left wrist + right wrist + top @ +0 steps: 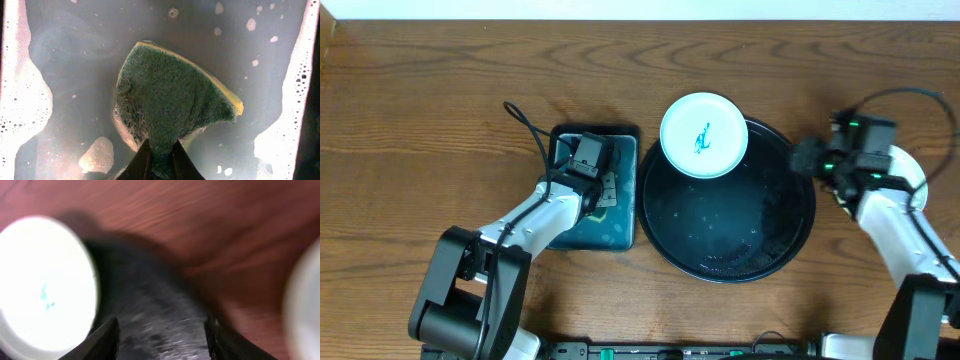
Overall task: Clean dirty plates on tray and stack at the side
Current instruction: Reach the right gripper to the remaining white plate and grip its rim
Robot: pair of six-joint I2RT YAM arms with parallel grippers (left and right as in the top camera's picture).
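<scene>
Wood table (420,90), two plates in sight, one partly hidden under the right arm, the other a white plate (705,134), teal scribble not wiped, at 12 o'clock of the black tray (730,230) and apparently overhanging its far rim. Right gripper (810,157) sits at the tray's 2 o'clock, jaws spread, nothing between them, clear of the plate. Left gripper (161,152) is clamped on one corner of the green/yellow sponge (170,110), down in the soapy teal tray (620,225) at 9 o'clock of the black one

Risks:
- plate is perched on the rim with nothing bracing it, so scrub pressure could tip it or skate it onto the table
- corner-only pinch, so the sponge may fold or pull out under load
- wet sponge will likely drip in transit

Can't see:
- third plate, and no stack anywhere in frame
- right wrist view is blurred; pale blob at its 3 o'clock edge, likely the second plate
- overhead hides the left fingers under the wrist body
</scene>
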